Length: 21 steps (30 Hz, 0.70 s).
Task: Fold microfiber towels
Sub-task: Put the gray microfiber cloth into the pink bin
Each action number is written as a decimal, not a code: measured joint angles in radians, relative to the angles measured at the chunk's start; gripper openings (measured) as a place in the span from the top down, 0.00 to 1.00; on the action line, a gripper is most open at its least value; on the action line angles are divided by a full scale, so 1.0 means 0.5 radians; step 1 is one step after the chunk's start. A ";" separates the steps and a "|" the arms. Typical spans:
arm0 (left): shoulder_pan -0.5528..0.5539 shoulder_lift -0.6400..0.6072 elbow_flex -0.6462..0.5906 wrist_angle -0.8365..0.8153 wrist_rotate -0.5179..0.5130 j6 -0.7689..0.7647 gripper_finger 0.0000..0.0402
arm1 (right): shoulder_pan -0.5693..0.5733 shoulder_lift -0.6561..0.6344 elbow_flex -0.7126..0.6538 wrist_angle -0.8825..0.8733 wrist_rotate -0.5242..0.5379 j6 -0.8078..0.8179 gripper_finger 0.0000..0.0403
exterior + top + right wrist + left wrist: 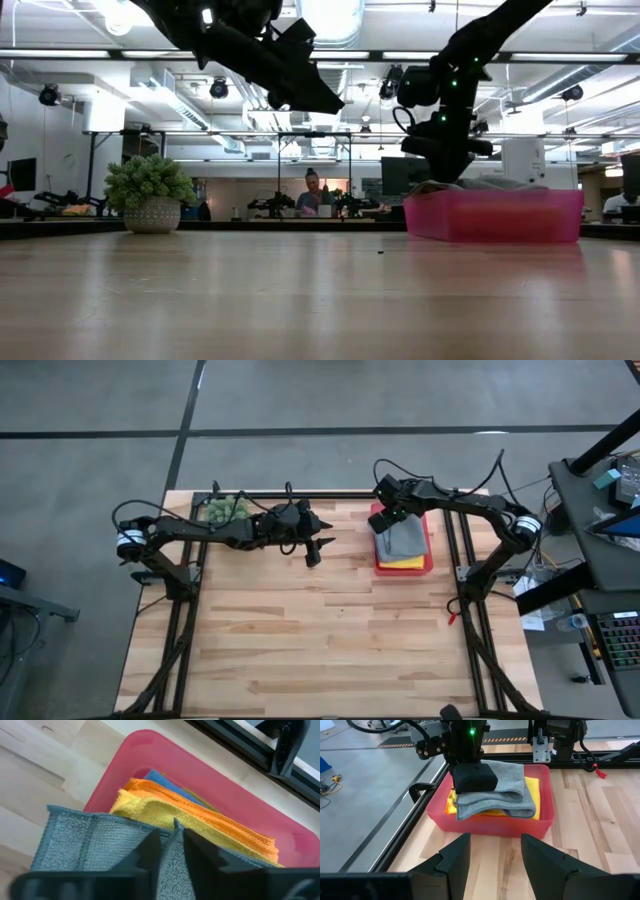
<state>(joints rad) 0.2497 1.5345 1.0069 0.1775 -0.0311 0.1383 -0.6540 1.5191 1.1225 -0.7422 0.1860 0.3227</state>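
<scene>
Pale wooden table (330, 640) in an open workshop, left claw (318, 547) spread, right claw (172, 851) pinching grey towel (507, 790).

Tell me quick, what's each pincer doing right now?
Left pincer: open, empty, above the bare table.
Right pincer: pinching a fold of the grey towel in the pink tray.

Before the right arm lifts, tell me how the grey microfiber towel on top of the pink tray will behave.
Probably floppy: the grey microfiber towel already sags over the stack in the pink plastic tray. Likely light, being thin cloth. The right end effector pinches a ridge of it, so the towel may unfold and dangle, perhaps dragging the yellow towel beneath.
</scene>
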 joint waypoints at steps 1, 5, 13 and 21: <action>0.000 0.000 0.000 0.000 0.000 0.000 0.60 | 0.003 -0.001 0.000 -0.001 0.000 -0.005 0.86; 0.000 0.001 0.000 0.000 0.000 0.000 0.60 | 0.005 -0.001 0.000 -0.008 -0.005 -0.051 0.96; 0.000 0.001 0.000 0.005 0.000 0.000 0.60 | 0.060 -0.078 0.000 -0.012 -0.007 -0.023 0.98; 0.000 0.001 0.000 0.006 0.000 0.000 0.60 | 0.219 -0.166 0.083 -0.019 -0.010 0.061 0.98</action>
<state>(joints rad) 0.2495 1.5349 1.0069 0.1806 -0.0309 0.1381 -0.5444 1.4361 1.1642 -0.7517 0.1810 0.3534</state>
